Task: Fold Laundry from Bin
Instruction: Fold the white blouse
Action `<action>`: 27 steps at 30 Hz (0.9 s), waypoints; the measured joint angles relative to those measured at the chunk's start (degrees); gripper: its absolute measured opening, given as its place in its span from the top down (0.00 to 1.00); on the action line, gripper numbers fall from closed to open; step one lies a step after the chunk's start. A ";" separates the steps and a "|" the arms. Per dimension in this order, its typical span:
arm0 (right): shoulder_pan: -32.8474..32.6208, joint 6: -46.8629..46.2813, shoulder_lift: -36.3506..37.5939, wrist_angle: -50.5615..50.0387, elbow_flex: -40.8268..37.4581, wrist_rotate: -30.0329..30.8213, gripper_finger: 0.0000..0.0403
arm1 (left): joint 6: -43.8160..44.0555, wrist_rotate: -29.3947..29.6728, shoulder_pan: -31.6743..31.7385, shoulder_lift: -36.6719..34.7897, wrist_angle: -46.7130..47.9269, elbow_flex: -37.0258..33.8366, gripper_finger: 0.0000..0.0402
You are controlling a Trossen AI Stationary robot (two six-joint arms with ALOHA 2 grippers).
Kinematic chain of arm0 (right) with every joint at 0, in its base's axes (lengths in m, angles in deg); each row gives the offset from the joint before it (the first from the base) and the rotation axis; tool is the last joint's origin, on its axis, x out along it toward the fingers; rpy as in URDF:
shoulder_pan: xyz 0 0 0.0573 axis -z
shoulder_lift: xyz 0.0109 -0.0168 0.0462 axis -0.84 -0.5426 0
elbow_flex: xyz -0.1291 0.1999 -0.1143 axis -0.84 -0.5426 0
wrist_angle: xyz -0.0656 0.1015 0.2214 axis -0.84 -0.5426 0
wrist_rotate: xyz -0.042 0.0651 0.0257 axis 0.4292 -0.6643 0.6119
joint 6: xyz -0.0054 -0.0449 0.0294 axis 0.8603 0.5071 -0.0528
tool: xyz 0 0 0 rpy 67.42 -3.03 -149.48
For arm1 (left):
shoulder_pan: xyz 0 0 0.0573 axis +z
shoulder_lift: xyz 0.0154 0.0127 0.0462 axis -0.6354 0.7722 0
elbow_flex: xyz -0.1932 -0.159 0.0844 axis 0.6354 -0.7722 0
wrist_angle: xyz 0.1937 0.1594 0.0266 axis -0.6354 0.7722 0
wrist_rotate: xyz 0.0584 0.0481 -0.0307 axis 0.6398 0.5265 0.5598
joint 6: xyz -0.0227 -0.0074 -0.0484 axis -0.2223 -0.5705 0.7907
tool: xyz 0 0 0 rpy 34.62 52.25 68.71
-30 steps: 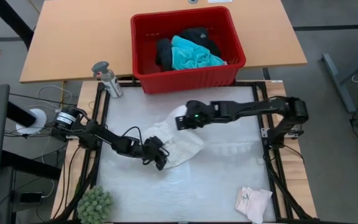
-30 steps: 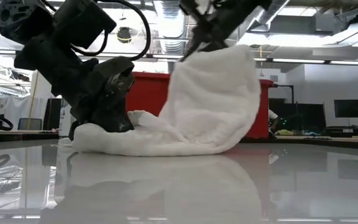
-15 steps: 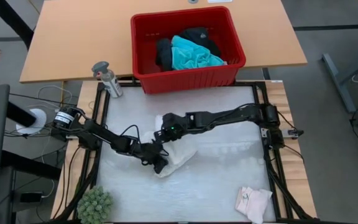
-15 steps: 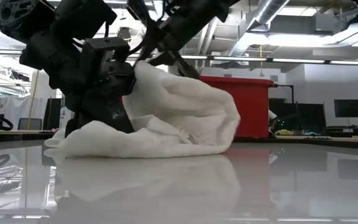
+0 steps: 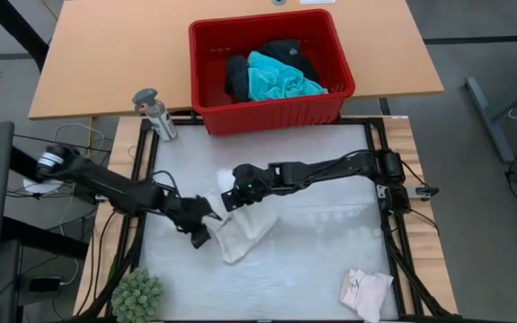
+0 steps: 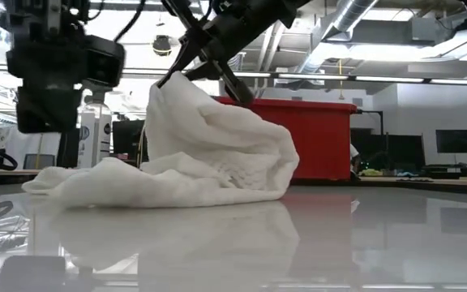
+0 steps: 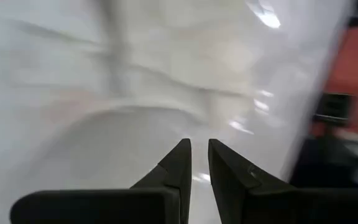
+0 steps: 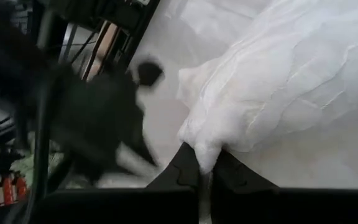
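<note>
**Right gripper holds the white top up by one edge**

Right gripper (image 5: 230, 186) is closed on a fold of the white lacy top (image 5: 245, 226) and lifts that part above the desk (image 5: 330, 251), so the cloth stands in a soft peak. Most of the top lies in a heap on the shiny surface. Just beside the heap, the left gripper (image 5: 203, 235) is low, with its fingers (image 7: 178, 165) nearly together and holding nothing. Behind, the red bin (image 5: 272, 112) stands at the far edge, with the turquoise shirt (image 5: 276, 79) and black clothing (image 5: 236, 76) inside. A small pale piece (image 5: 366, 292) lies apart at the near right corner.
</note>
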 joint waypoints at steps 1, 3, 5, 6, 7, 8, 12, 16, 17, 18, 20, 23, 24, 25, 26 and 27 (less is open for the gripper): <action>-0.15 -0.17 0.00 0.19 0.00 0.00 0.92 | -0.72 2.22 -0.99 -1.06 3.12 0.00 0.89; -0.63 -0.36 -0.10 1.01 0.00 -0.20 0.92 | -0.08 5.91 -2.71 -2.93 8.99 -0.03 0.89; -1.34 -0.32 -0.15 1.71 0.00 -0.23 0.92 | 1.15 9.24 -3.73 -5.51 13.02 -0.07 0.89; -1.70 -0.28 -0.15 2.05 0.00 -0.22 0.92 | 1.88 10.88 -3.95 -6.91 14.00 -0.07 0.89; -2.13 -0.28 -0.15 2.34 0.00 -0.22 0.92 | 2.45 12.56 -4.15 -8.13 14.91 -0.07 0.89; -2.58 -0.16 -0.15 2.41 0.00 -0.22 0.92 | 2.91 13.93 -4.14 -9.08 15.89 -0.07 0.89; -4.51 3.39 -0.64 2.64 0.02 -0.57 0.91 | 3.32 17.49 -3.89 -11.07 19.22 -0.07 0.89; -5.96 7.07 -2.85 4.71 0.08 -4.38 0.91 | 3.32 19.10 -2.98 -11.39 21.09 -0.07 0.89; -6.29 8.07 -3.59 6.49 0.10 -5.31 0.90 | 3.11 19.44 -2.68 -11.37 21.08 -0.07 0.89; -6.56 9.41 -4.06 7.40 0.12 -6.44 0.89 | 2.76 19.65 -2.40 -11.36 21.08 -0.07 0.89; -7.20 10.93 -5.66 9.15 -0.09 -9.23 0.86 | 1.94 20.11 -1.90 -11.39 21.17 -0.05 0.89; -7.88 10.22 -7.23 11.47 0.07 -11.69 0.78 | 0.38 20.25 -1.04 -11.44 21.89 -0.05 0.89; -8.13 10.23 -7.92 12.62 0.07 -12.64 0.74 | -0.12 20.29 -0.72 -11.45 22.07 -0.03 0.89; -8.42 10.18 -8.42 13.76 0.09 -13.48 0.71 | -0.80 20.31 -0.43 -11.44 22.62 -0.03 0.89; -8.65 10.45 -8.76 13.75 0.10 -14.10 0.67 | -1.50 20.35 -0.19 -11.44 23.63 -0.03 0.89; -8.79 11.03 -8.85 13.36 0.02 -15.08 0.63 | -2.44 20.47 0.08 -11.54 24.64 -0.03 0.89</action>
